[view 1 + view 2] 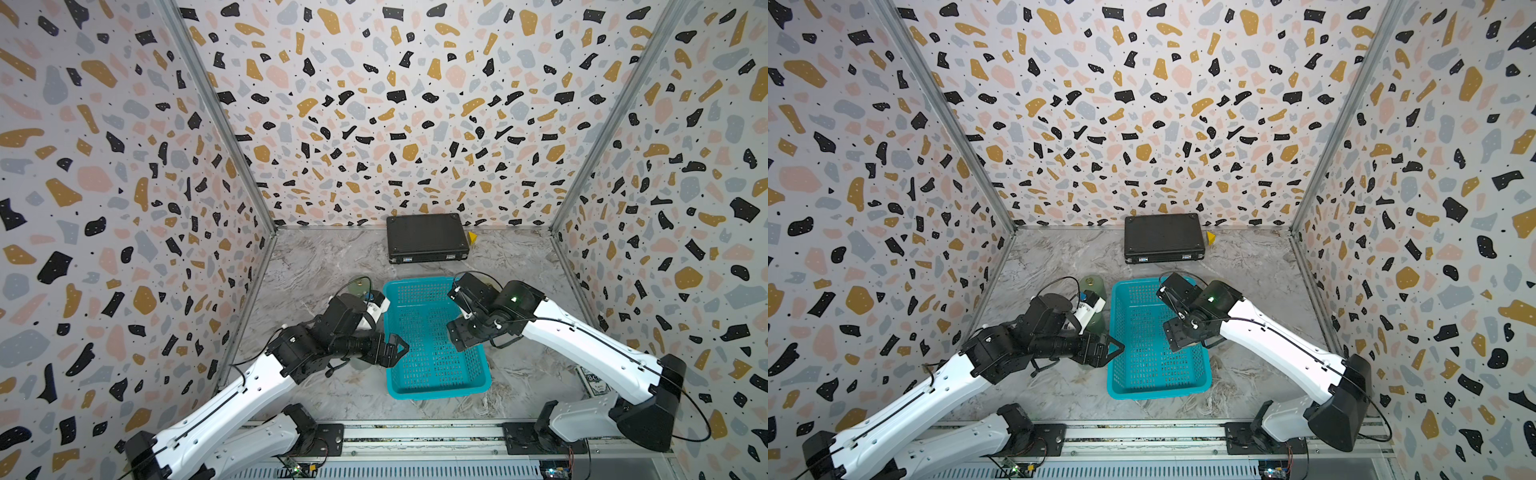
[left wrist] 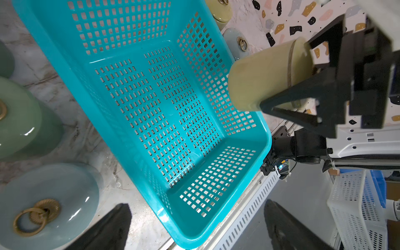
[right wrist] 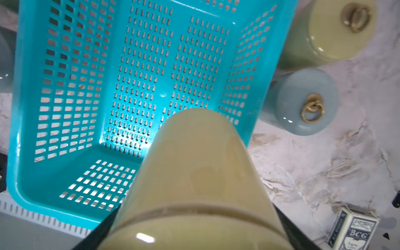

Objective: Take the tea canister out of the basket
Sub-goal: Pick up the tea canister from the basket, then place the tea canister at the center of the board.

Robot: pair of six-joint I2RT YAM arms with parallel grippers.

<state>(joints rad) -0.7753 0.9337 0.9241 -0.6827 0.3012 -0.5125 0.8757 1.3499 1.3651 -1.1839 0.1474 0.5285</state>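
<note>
Right tool (image 2: 285, 74) clamped on cream tea canister (image 3: 194, 173), held above basket (image 1: 436, 392) by its right wall, likely not yet clear of rim. Basket floor bare. Left tool (image 1: 397, 351) spread wide, empty, at left rim. Remaining: carry out, set on table (image 1: 332, 257).

marble tabletop (image 1: 316, 257) | front-ctr: turquoise basket (image 1: 436, 392) | back edge: black case (image 1: 427, 237) + yellow obj (image 1: 472, 237) | btw basket & L edge: green canister (image 2: 19, 121), blue canister (image 2: 49, 205) | btw basket & R edge: cream canister (image 3: 337, 30), pale-blue canister (image 3: 303, 101), card deck (image 3: 352, 231)

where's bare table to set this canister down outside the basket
Free: marble back corners flanking the black case; strip between basket and front rail. Crowded: both long basket walls, green canister one side, blue canister other.
</note>
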